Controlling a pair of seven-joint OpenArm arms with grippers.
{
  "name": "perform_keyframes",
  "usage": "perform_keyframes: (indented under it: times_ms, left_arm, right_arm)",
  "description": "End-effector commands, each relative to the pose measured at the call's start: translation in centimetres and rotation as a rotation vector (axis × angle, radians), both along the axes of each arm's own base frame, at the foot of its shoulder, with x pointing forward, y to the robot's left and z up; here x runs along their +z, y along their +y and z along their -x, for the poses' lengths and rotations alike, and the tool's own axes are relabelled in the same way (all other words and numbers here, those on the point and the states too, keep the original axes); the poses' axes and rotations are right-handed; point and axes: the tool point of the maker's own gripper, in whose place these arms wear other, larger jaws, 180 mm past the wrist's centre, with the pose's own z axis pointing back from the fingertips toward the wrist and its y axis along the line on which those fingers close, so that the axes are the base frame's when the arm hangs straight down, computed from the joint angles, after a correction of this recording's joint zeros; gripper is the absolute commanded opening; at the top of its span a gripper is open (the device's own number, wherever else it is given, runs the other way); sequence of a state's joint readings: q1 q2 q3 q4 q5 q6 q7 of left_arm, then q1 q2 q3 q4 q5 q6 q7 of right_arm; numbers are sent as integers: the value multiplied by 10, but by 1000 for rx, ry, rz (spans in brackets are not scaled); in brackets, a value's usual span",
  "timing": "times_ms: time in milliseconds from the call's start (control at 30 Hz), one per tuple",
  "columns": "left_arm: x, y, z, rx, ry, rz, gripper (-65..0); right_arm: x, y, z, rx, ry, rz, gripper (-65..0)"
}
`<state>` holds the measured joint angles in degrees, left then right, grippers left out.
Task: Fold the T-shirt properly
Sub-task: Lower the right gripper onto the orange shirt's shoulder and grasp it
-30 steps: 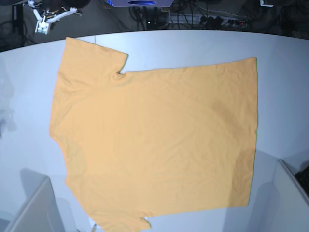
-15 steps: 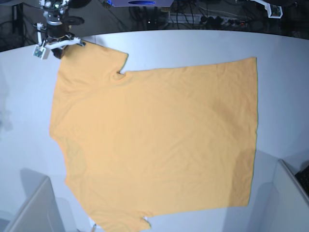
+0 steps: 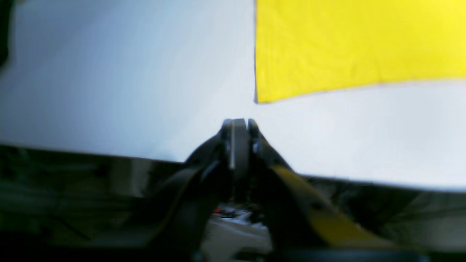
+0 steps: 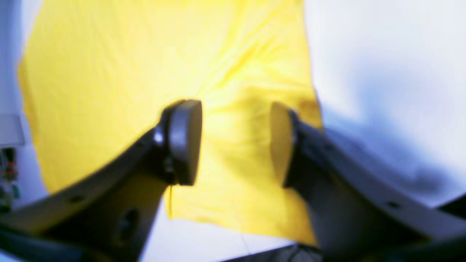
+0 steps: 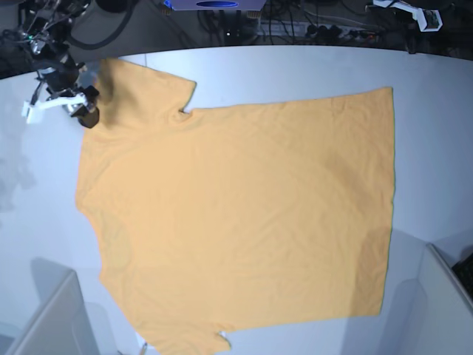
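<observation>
while the right gripper [image 4: 235,142] hangs with its jaws well apart, one pad on either side of the frame's middle in the right wrist view, the yellow-orange cloth of the t-shirt [image 4: 145,72] fills the gap between them and spreads up and to the left from there, with a raised wrinkle running up from between the pads. in the base view that same gripper [image 5: 70,109] sits at the upper left of the frame, right at the outer edge of the shirt's upper-left sleeve, so the cloth lies directly under and ahead of it; whether the pads touch the fabric yet cannot be told from the blur. nothing is clamped. the left gripper [image 3: 238,125] shows its fingertips almost together at the middle of the left wrist view, holding nothing, and the nearest corner of the t-shirt lies up and a little right of the tips, apart from them with bare white table [image 3: 109,72] in between. in the base view that arm is only a sliver at the upper right edge, well off the cloth. the t-shirt [image 5: 244,214] lies spread flat over the table's middle, its long axis running across the frame from the sleeves at the left to the straight hem at the right. the right arm is plainly the nearer one, so a pinch on the sleeve edge looks like its coming move.
</observation>
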<state>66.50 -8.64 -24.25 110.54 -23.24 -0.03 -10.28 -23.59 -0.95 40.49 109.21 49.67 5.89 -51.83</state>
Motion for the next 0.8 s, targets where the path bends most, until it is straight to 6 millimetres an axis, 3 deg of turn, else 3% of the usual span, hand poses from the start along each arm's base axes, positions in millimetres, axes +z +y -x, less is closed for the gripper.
perform_keyframes:
  times_ms: [0,67,367,600,767]
  left_arm:
    - [8,4,1,14,-23,-1,-499]
    - [9,7,-1,26,-36,24,-434]
    - [16,14,-20,94,-146,202,-418]
    - [22,42,-40,137,-139,332,-418]
    - [12,58,-40,177,-97,400,-418]
  right_arm:
    - [11,-9,-7,-6,-35,2,-293]
    - [6,-18,-4,-23,-5,-25,-230]
    - [-36,-40,8,-65,113,-93,-227]
    - [-59,-11,-2,22,146,-121,-227]
    - [-75,6,9,45,173,-130,-228]
